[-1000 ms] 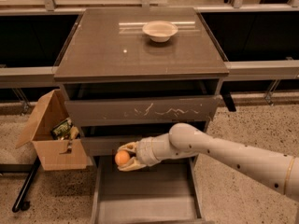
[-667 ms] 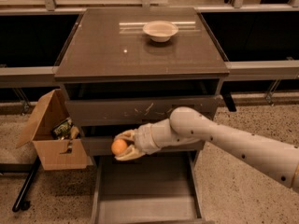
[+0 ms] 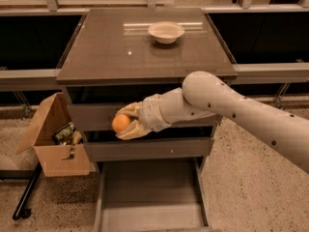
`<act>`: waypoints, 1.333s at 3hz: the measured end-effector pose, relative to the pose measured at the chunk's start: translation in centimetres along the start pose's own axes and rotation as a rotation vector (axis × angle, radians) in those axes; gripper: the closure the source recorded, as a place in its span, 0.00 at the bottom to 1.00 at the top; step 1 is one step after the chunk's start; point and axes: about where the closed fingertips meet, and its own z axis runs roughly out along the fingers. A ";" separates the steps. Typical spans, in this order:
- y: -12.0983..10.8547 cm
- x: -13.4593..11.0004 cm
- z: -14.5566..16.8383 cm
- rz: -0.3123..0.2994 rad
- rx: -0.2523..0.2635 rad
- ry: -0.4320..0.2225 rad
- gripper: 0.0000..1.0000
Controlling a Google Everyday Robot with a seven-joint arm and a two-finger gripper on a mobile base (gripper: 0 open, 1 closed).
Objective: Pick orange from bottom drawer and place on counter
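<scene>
Camera view looks down on a grey-brown drawer cabinet with the arm (image 3: 241, 111) reaching in from the right. The gripper (image 3: 120, 123) is closed on the orange (image 3: 121, 123), one finger above the fruit and one below, and it holds it in the air in front of the cabinet. The fruit hangs before the top drawer front (image 3: 91, 118), just above the middle drawer front (image 3: 154, 149), below the edge of the surface (image 3: 111, 52) and toward its left half.

The bottom drawer (image 3: 149, 192) is pulled out beneath, with a bare grey floor and thin side walls. The orange is well above that floor.

On the glossy surface a white bowl (image 3: 166, 32) sits near the back, right of centre, well apart from the gripper. The front and left parts of the surface are bare and shine with light reflections. The front lip of the surface juts out above the gripper, so it lies between the fruit and the top.

Left of the cabinet an open cardboard box (image 3: 53, 151) stands on the speckled floor (image 3: 251, 187), just beside the pulled-out drawer, with dark and greenish packets (image 3: 65, 133) inside; I can't tell what they are. Its raised flap leans away from the cabinet, near the orange's height but apart from it. A black pole (image 3: 26, 197) slants along the floor under the box. Pale rails (image 3: 26, 76) run behind the cabinet on both sides.
</scene>
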 end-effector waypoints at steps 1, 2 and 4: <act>0.0 0.0 0.0 0.000 0.000 0.000 1.00; -3.5 -2.1 -2.2 0.020 0.086 -0.028 1.00; -17.0 -6.8 -8.5 0.146 0.363 -0.109 1.00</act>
